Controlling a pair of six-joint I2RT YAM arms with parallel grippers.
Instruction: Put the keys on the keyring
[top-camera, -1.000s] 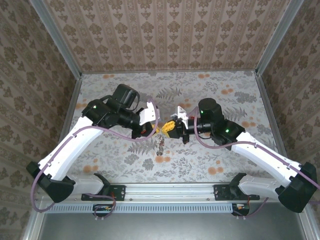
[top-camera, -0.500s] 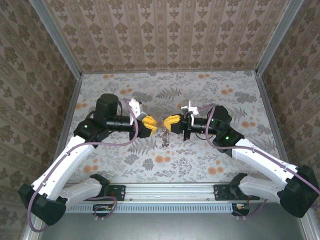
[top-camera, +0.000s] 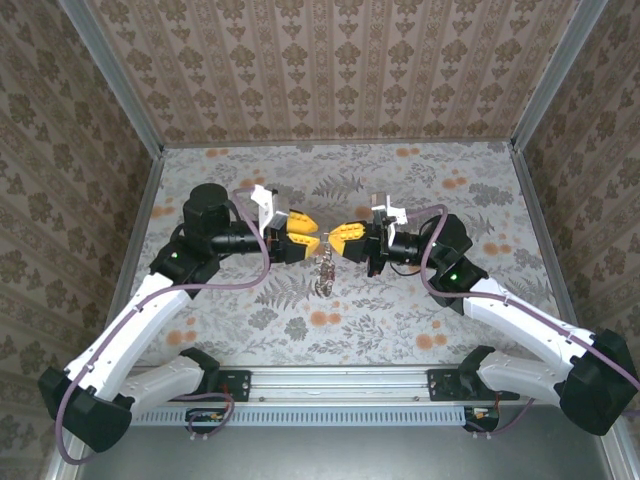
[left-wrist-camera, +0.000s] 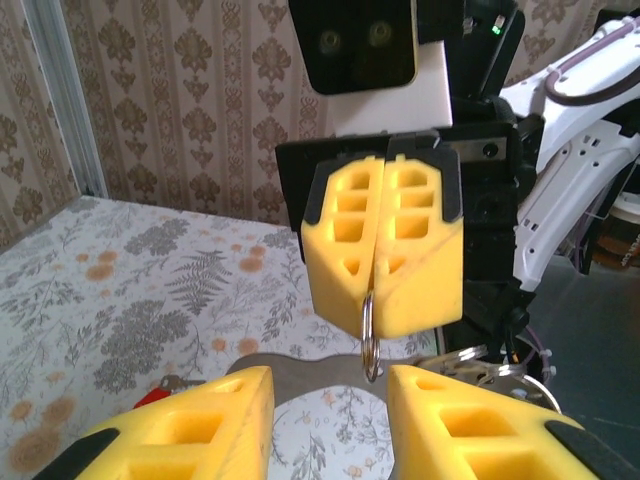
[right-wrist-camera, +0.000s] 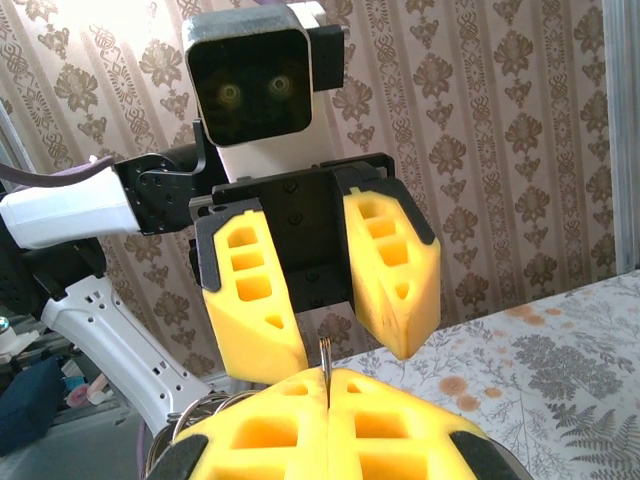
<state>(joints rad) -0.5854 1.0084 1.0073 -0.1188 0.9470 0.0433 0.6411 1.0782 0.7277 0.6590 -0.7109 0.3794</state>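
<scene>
My right gripper (top-camera: 338, 241) is shut on the keyring (left-wrist-camera: 370, 332), a thin silvery metal ring held edge-on. The ring's rim pokes out between the pressed yellow fingertips (right-wrist-camera: 300, 400). A bunch of further rings (top-camera: 324, 271) dangles below it above the table. My left gripper (top-camera: 311, 234) faces the right one head-on and stands open, its fingers (left-wrist-camera: 190, 430) on either side of the ring's lower end without touching it. In the right wrist view the left gripper (right-wrist-camera: 340, 350) shows its jaws spread just beyond the ring's edge (right-wrist-camera: 325, 358). One key's red head (left-wrist-camera: 150, 397) peeks out at the lower left of the left wrist view.
The floral table (top-camera: 400, 180) has patterned walls on three sides. Both arms meet above its middle, with purple-grey cables (top-camera: 250, 270) looping beside them. More shiny rings (left-wrist-camera: 480, 365) hang under the right gripper.
My left gripper has opened and risen a little. The right gripper stayed shut on the ring, and both grippers now face each other level.
</scene>
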